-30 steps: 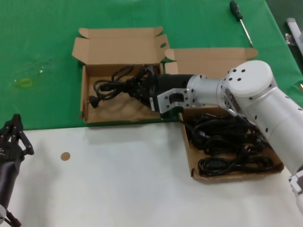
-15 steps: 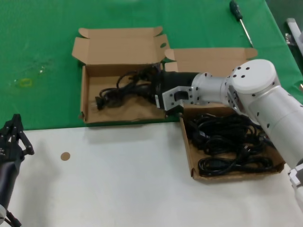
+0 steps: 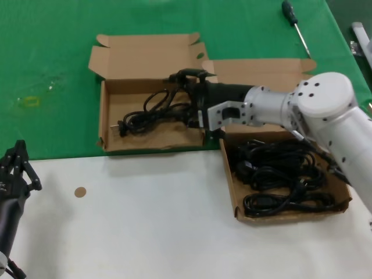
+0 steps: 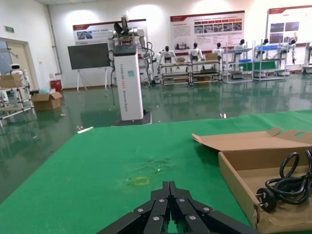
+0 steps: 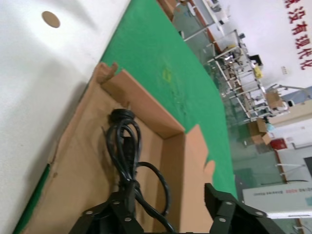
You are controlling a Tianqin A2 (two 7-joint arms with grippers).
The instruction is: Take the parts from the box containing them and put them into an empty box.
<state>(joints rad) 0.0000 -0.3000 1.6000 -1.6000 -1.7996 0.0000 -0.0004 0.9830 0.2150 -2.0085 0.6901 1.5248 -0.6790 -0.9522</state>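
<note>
The right hand [image 3: 187, 93] hangs over the left box [image 3: 110, 139], fingers spread and released. One cable bundle [image 3: 150, 110] lies inside it; more cables [image 3: 279, 174] fill the right box [image 3: 232, 192]. The left hand [image 3: 14, 168], fingers together, waits low beside the white worktop [image 3: 145, 221].

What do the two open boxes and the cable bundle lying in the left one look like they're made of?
Both the left box and the right box look like plain brown cardboard, matte, with folded flaps and raw cut edges. The cable bundle looks like black rubber or plastic sheathing with a slight sheen, ending in a moulded plug.
</note>
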